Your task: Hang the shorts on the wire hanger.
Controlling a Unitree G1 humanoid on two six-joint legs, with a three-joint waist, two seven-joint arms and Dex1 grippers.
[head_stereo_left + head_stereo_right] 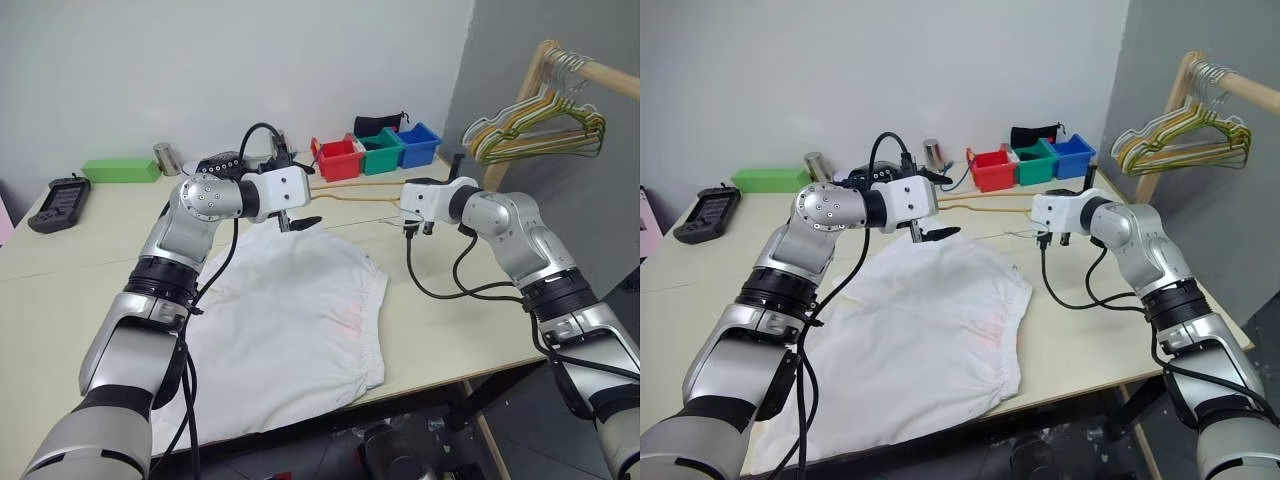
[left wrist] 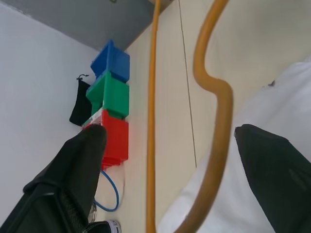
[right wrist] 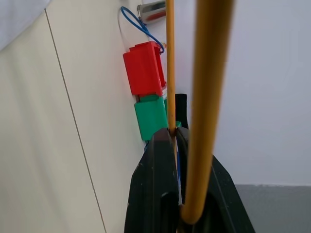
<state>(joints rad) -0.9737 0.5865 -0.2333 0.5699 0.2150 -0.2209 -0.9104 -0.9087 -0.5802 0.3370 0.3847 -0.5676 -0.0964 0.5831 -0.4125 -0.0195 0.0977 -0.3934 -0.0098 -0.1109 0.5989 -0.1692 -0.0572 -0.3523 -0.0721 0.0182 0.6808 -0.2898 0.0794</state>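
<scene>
The white shorts (image 1: pixel 290 320) lie spread flat on the table, waistband toward the right; a fold of them shows beside my left fingers (image 2: pixel 272 87). The tan-gold wire hanger (image 1: pixel 350 198) hangs level above the table's far half, spanning between my two grippers. My right gripper (image 1: pixel 405 215) is shut on one end of it, the wire pinched between its black fingers (image 3: pixel 163 155). My left gripper (image 1: pixel 298 222) stands open at the other end, just over the shorts' far edge. A bent stretch of the hanger (image 2: pixel 216 97) passes between its spread fingers (image 2: pixel 82 155) without touching them.
Red (image 1: pixel 340 160), green (image 1: pixel 382 152) and blue (image 1: pixel 418 143) bins and a black pouch (image 1: pixel 378 125) stand at the table's back. A bunch of hangers (image 1: pixel 535 125) hangs on a wooden rail at right. A green box (image 1: pixel 120 169), metal can (image 1: pixel 165 158) and black controller (image 1: pixel 60 203) sit at back left.
</scene>
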